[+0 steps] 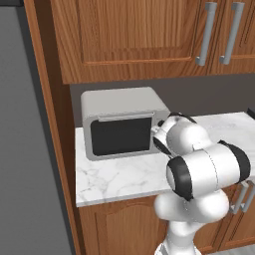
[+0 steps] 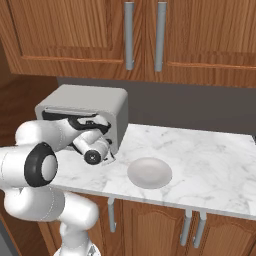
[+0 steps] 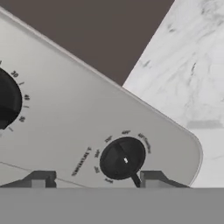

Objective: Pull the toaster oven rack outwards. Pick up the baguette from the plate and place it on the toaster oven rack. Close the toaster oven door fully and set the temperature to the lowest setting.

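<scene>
Two black knobs sit on the right front panel of the boxy light-grey toaster oven [image 1: 122, 122], and the white arm's two-finger hand [image 3: 94, 178] is held directly in front of them. In the hand view, the two dark fingertips [image 3: 41, 178] stand spread on either side of the nearer round black knob [image 3: 122, 158], with a clear gap only to the left one; neither pad touches the knob body. This placement suits a grip-and-turn action, so the step in hand is judged to be the temperature setting. A second black knob [image 3: 8, 103] lies further along the panel, at the left edge of that view.

The grey-framed door with dark glass pane [image 1: 122, 135] stands upright and shut against the oven front, its thin silver bar handle [image 1: 125, 117] along the top edge. The door-closing step therefore appears complete.

The round off-white plate [image 2: 150, 173] rests bare on the white marbled worktop [image 2: 200, 155], near and to the right of the oven. The baguette is presumably inside, behind the dark glass; this cannot be confirmed.

Next move: draw the hand back from the knob, away from the oven.
</scene>
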Tool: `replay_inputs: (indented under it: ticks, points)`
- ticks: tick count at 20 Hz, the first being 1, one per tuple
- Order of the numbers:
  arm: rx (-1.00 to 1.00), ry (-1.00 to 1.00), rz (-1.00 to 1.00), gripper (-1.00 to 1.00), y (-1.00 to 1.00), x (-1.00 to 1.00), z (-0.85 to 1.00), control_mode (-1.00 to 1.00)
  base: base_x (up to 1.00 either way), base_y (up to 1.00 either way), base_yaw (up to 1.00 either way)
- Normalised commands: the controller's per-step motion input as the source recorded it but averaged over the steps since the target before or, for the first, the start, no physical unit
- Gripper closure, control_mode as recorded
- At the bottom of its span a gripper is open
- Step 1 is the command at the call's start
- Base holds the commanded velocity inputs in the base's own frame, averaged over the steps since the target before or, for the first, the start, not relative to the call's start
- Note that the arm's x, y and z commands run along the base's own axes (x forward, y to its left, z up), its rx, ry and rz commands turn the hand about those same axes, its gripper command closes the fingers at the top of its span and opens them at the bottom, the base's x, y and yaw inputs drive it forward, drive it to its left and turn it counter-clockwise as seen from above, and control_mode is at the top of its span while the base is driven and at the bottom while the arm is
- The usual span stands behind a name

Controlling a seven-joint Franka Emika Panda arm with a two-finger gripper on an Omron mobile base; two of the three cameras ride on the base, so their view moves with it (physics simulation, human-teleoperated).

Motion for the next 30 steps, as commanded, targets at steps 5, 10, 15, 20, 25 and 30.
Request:
replay_inputs:
  ticks: [5,10,15,20,25,30]
  points:
    - [-0.31,-0.02,-0.13,1.00,-0.11,0.26,0.00,-1.00,0.00,0.00,0.00]
    - [-0.36,-0.06,-0.13,1.00,-0.27,0.25,0.00,-1.00,0.00,0.00,0.00]
    - [-0.39,-0.11,-0.12,1.00,-0.30,0.20,0.02,-1.00,0.00,0.00,0.00]
    - [-0.43,-0.18,-0.11,1.00,-0.09,0.16,0.10,-1.00,0.00,0.00,0.00]
    - [-0.43,-0.22,-0.10,1.00,0.00,0.15,0.06,-1.00,0.00,0.00,0.00]
    - [-0.39,-0.20,-0.05,1.00,0.00,0.23,0.00,-1.00,0.00,0.00,0.00]
